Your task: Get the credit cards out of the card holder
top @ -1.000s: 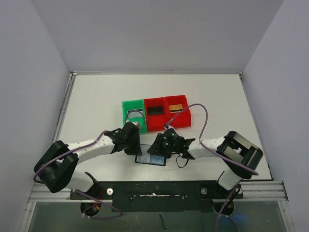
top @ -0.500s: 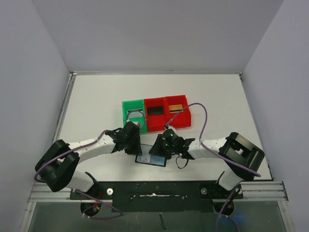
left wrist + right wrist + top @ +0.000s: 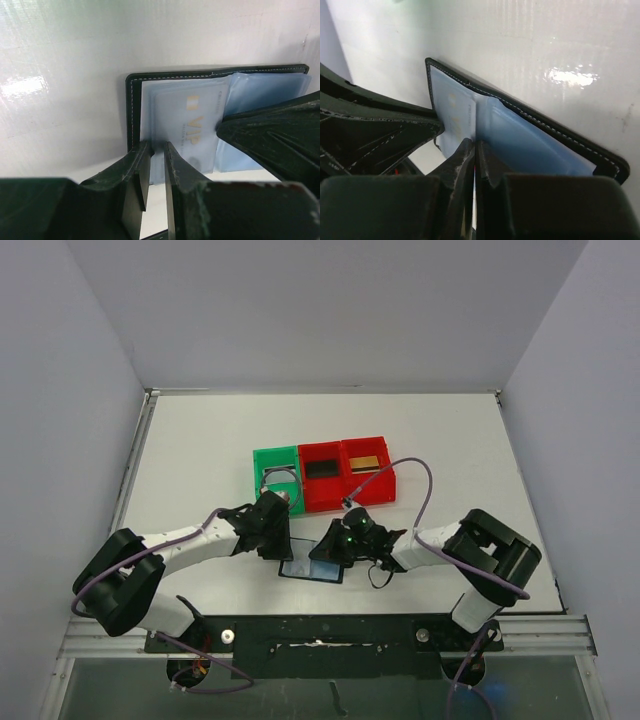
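Note:
The card holder (image 3: 312, 570) lies open near the table's front edge, black rim (image 3: 131, 110) (image 3: 555, 131) around glossy blue pockets. A silvery-grey credit card (image 3: 190, 125) (image 3: 455, 115) with gold "VIP" lettering sits in its left pocket. My right gripper (image 3: 324, 553) (image 3: 476, 143) is shut, its tips pinched on that card's inner edge by the centre fold. My left gripper (image 3: 286, 549) (image 3: 156, 147) rests its tips on the holder's corner, jaws a narrow gap apart. A black card (image 3: 322, 469) and a gold card (image 3: 367, 461) lie in the two red bins.
A green bin (image 3: 258, 483) holding a silvery card stands left of the red bins (image 3: 338, 502), just behind both grippers. The right arm's purple cable (image 3: 420, 480) loops over the table. Grey walls close in on three sides.
My right gripper's jaws have shut on the card's edge; earlier they stood apart. The left gripper has stayed put on the holder.

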Available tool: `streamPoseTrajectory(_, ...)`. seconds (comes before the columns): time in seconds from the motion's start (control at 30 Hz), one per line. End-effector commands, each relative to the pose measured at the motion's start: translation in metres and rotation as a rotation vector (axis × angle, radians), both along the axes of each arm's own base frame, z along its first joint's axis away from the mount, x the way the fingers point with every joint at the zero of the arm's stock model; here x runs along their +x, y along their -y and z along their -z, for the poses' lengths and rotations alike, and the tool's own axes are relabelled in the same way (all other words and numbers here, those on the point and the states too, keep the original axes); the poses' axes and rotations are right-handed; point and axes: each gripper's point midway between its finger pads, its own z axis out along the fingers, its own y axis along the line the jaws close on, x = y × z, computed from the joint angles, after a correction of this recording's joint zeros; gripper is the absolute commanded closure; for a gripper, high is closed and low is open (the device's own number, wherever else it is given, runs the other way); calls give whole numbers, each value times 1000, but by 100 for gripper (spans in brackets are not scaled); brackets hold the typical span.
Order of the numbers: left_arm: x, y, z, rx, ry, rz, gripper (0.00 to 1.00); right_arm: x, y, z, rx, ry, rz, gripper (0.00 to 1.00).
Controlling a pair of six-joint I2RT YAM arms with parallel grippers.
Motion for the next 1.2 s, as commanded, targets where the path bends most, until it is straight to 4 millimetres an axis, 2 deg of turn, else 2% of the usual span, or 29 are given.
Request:
streamPoseTrajectory(0.0, 3, -1, 0, 20, 10, 0, 84, 3, -6, -30, 212, 47, -12, 100)
streamPoseTrajectory(0.13, 1, -4, 4, 34, 3, -10, 83, 1, 1, -38, 248, 63, -45, 100)
streamPoseTrajectory(0.3, 2, -3, 5, 32, 1, -11, 84, 1, 13, -29, 195, 39, 4, 100)
streamPoseTrajectory(0.37, 2, -2, 5, 26, 1, -8, 84, 2, 11, -28, 185, 33, 8, 93)
streamPoseTrajectory(0.4, 2, 0, 4, 17, 0, -6, 84, 2, 7, -27, 173, 28, 0, 86)
streamPoseTrajectory(0.6, 3, 6, -4, -22, 15, -1, 84, -5, -1, 1, -33, -30, -11, 63)
streamPoseTrajectory(0.67, 2, 6, -4, -28, 13, -2, 84, -7, 0, 7, -54, -41, 0, 61)
streamPoseTrajectory(0.77, 0, 6, -2, -35, 7, -4, 84, -6, -9, -1, 3, -22, -14, 67)
streamPoseTrajectory(0.97, 0, 5, -3, -32, 11, -7, 84, -3, -19, -26, 140, 46, -46, 98)
streamPoseTrajectory(1.17, -1, 2, -3, -21, 12, -14, 84, 0, -7, -39, 202, 70, -29, 100)
